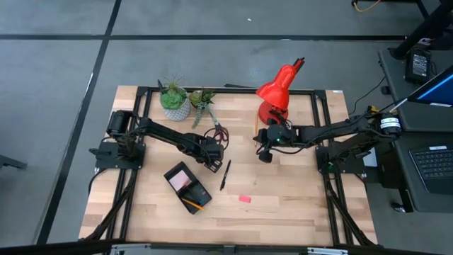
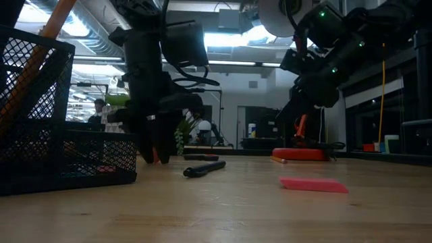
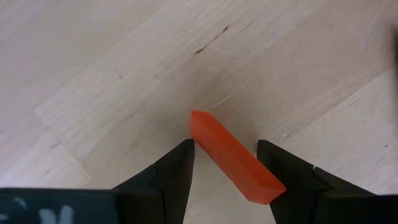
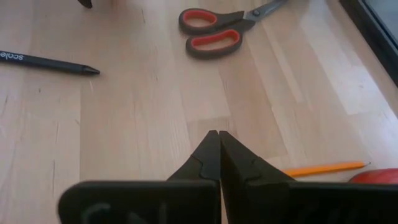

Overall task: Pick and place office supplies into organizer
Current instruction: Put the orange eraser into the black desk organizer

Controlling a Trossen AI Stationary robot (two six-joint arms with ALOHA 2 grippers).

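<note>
My left gripper points down at the table, open, with a small red eraser lying flat between its fingers. My right gripper is shut and empty, hovering above the table in front of the lamp. The black organizer sits near the table's front left and holds a pink sticky-note pad and a pencil. Loose on the wood are a black pen, red-handled scissors, a pink eraser and an orange pencil. My left gripper comes at the red eraser from above, its fingers standing either side of it across its length. One finger lies close against the eraser's end; I cannot tell whether it touches. The eraser rests flat on the table.
A red desk lamp stands at the far edge behind my right gripper. Two potted plants stand at the far left. Bare wood lies along the near edge right of the organizer.
</note>
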